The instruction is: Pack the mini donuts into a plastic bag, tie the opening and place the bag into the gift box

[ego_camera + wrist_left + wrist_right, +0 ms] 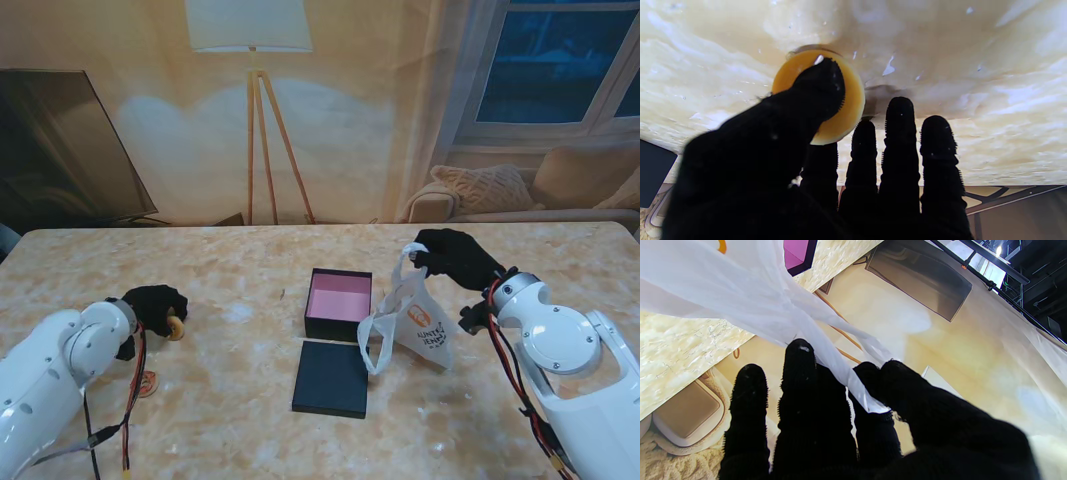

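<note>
The left robot hand [155, 305], at the lower left of the stand's view, pinches one mini donut [176, 328] between thumb and fingers [900, 133], low over the desk [230, 400]. A second donut [148, 383] lies nearer to me. At right of centre, the right robot hand [455, 255] grips one handle of the single plastic bag [420, 325], which hangs from it with its long axis sloping down. One open gift box [338, 303] sits at centre, touching its lid [332, 378]
</note>
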Action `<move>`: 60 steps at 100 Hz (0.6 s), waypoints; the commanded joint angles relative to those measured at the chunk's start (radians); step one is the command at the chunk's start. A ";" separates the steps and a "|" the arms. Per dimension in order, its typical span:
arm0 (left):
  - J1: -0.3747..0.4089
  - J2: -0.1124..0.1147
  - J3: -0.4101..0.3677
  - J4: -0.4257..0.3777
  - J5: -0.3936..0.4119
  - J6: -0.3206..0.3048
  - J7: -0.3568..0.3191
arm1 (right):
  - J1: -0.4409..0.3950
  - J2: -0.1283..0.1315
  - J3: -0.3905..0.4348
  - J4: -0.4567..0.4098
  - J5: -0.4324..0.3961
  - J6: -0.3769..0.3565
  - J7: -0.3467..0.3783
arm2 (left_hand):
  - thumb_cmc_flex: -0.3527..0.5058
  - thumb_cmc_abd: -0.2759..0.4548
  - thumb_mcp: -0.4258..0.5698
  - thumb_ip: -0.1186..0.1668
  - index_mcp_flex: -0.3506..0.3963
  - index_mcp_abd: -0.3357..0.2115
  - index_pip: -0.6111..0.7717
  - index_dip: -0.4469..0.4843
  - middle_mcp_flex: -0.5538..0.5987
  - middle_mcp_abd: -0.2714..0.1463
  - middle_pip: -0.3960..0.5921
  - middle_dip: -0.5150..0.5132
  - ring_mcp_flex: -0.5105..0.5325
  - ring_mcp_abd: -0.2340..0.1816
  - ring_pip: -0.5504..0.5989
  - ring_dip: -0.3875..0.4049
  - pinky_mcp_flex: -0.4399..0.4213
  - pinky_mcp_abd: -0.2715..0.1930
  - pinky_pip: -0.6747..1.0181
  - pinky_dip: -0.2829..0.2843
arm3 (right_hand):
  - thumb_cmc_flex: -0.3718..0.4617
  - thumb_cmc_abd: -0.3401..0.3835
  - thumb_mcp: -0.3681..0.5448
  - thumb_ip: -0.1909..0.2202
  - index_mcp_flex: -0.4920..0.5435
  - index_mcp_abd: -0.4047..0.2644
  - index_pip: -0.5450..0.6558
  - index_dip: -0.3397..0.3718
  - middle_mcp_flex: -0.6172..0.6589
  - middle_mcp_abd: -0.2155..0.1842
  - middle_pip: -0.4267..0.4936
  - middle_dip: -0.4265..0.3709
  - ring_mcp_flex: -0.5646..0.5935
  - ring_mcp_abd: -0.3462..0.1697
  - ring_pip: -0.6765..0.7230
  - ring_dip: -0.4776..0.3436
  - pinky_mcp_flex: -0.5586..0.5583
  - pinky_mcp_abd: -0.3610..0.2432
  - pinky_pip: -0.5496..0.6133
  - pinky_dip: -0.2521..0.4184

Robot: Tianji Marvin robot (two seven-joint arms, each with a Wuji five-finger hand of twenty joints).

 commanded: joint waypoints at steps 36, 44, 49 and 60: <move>0.069 -0.007 -0.055 -0.068 -0.045 0.023 -0.069 | -0.011 -0.004 -0.001 -0.007 -0.002 -0.002 0.015 | 0.090 0.092 -0.164 0.020 0.221 0.102 -0.066 -0.325 0.389 0.111 0.046 0.097 0.240 0.057 0.134 0.010 0.145 0.123 0.158 0.055 | 0.053 0.066 0.062 0.071 -0.006 -0.133 0.023 -0.009 -0.014 -0.026 0.015 0.010 0.012 -0.027 0.013 0.031 0.003 -0.014 0.005 0.018; 0.078 -0.007 -0.062 -0.087 -0.052 0.026 -0.081 | -0.012 -0.004 -0.001 -0.008 -0.002 -0.002 0.015 | 0.098 0.123 -0.179 0.027 0.238 0.116 -0.085 -0.345 0.429 0.125 0.033 0.083 0.271 0.064 0.139 -0.003 0.170 0.140 0.173 0.058 | 0.053 0.065 0.062 0.071 -0.006 -0.133 0.023 -0.009 -0.013 -0.026 0.015 0.010 0.012 -0.027 0.014 0.031 0.003 -0.013 0.005 0.018; 0.084 -0.007 -0.067 -0.099 -0.052 0.024 -0.082 | -0.012 -0.004 -0.001 -0.008 -0.003 -0.002 0.015 | 0.101 0.137 -0.186 0.029 0.242 0.124 -0.093 -0.350 0.438 0.131 0.031 0.078 0.279 0.066 0.140 -0.007 0.179 0.146 0.178 0.059 | 0.053 0.065 0.062 0.071 -0.006 -0.132 0.023 -0.009 -0.013 -0.024 0.015 0.010 0.011 -0.028 0.013 0.030 0.004 -0.013 0.005 0.018; 0.100 -0.009 -0.086 -0.129 -0.054 0.004 -0.076 | -0.013 -0.004 0.000 -0.009 -0.004 -0.002 0.014 | 0.107 0.146 -0.193 0.032 0.246 0.130 -0.096 -0.348 0.443 0.137 0.032 0.075 0.284 0.068 0.141 -0.010 0.183 0.150 0.182 0.060 | 0.053 0.065 0.062 0.071 -0.005 -0.132 0.023 -0.009 -0.014 -0.025 0.015 0.010 0.012 -0.028 0.013 0.030 0.004 -0.013 0.005 0.018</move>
